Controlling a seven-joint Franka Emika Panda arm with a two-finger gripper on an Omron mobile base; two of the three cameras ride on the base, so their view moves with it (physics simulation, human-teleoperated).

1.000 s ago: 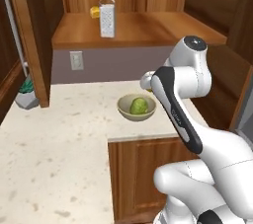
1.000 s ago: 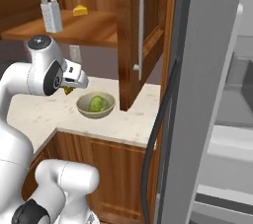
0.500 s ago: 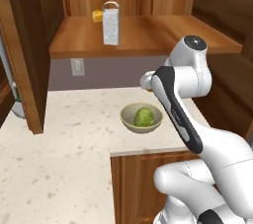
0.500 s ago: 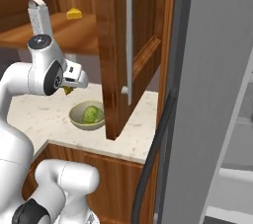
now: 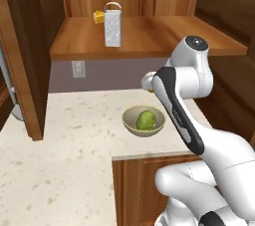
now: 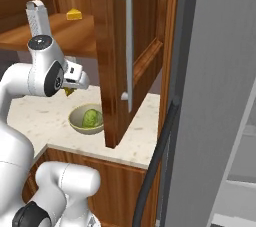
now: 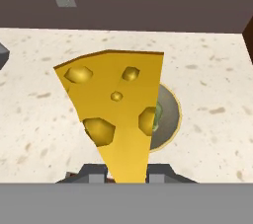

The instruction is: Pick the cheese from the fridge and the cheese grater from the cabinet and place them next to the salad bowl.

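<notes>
End effector (image 7: 127, 174) clenched on the cheese (image 7: 116, 112), its two dark tips pinching the narrow end of the wedge at the bottom centre of the hand view, so the golden, holed face fills the middle of that frame. Behind the wedge, to its right, part of the salad bowl (image 7: 168, 119) shows on the speckled surface (image 7: 217, 94), a sliver of green inside it.

From the left base view the arm's elbow hides the hand, but the whole bowl (image 5: 143, 121) with its green ball sits in plain sight at frame centre on the pale surface (image 5: 64, 155). Above it, on the open cabinet's shelf (image 5: 149, 36), the cheese grater (image 5: 112, 25) stands upright at upper centre, a paler yellow wedge (image 5: 99, 17) just beside it to the left.

In the right base view the hand (image 6: 75, 82) hangs above and left of the bowl (image 6: 88, 119), a scrap of yellow beneath it. The wooden cabinet door (image 6: 120, 56) stands open in mid-frame, and the fridge (image 6: 215, 96), light grey, takes the right side. A wall outlet (image 5: 77, 68) sits below the shelf.
</notes>
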